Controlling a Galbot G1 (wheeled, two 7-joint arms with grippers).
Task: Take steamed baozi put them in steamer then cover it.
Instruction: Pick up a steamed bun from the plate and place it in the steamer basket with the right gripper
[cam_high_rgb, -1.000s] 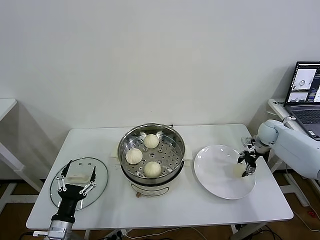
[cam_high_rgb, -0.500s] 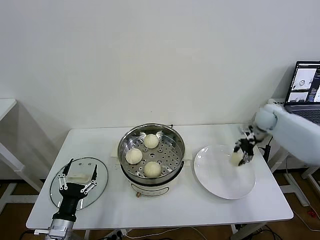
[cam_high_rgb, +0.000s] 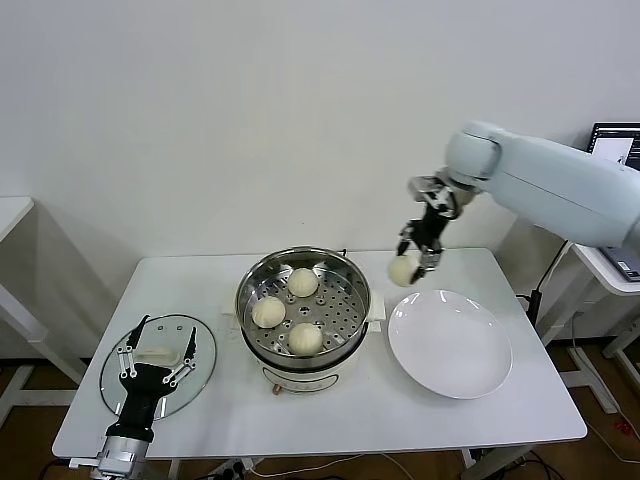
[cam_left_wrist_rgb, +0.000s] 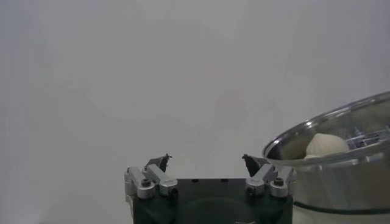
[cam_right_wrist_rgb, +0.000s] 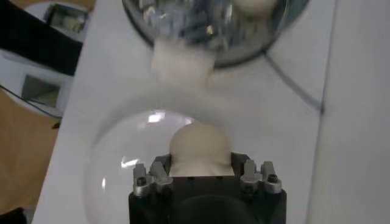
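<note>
The steel steamer (cam_high_rgb: 258, 277) stands mid-table with three cream baozi (cam_high_rgb: 303, 282) on its perforated tray; its rim and one bun show in the left wrist view (cam_left_wrist_rgb: 329, 143). My right gripper (cam_high_rgb: 414, 256) is shut on the fourth baozi (cam_high_rgb: 403, 270) and holds it in the air between the steamer and the white plate (cam_high_rgb: 450, 345). The right wrist view shows that bun (cam_right_wrist_rgb: 200, 150) between the jaws. The glass cover (cam_high_rgb: 200, 352) lies on the table's left. My left gripper (cam_high_rgb: 157, 357) is open, hovering over the cover's white handle (cam_high_rgb: 155, 353).
The white plate, right of the steamer, is bare. A laptop (cam_high_rgb: 615, 145) stands on a side table at the far right, partly behind my right arm. The table's front edge runs close below the cover and plate.
My right gripper has lifted the baozi off the plate and carried it up and left, toward the steamer. The left gripper has stayed over the cover.
</note>
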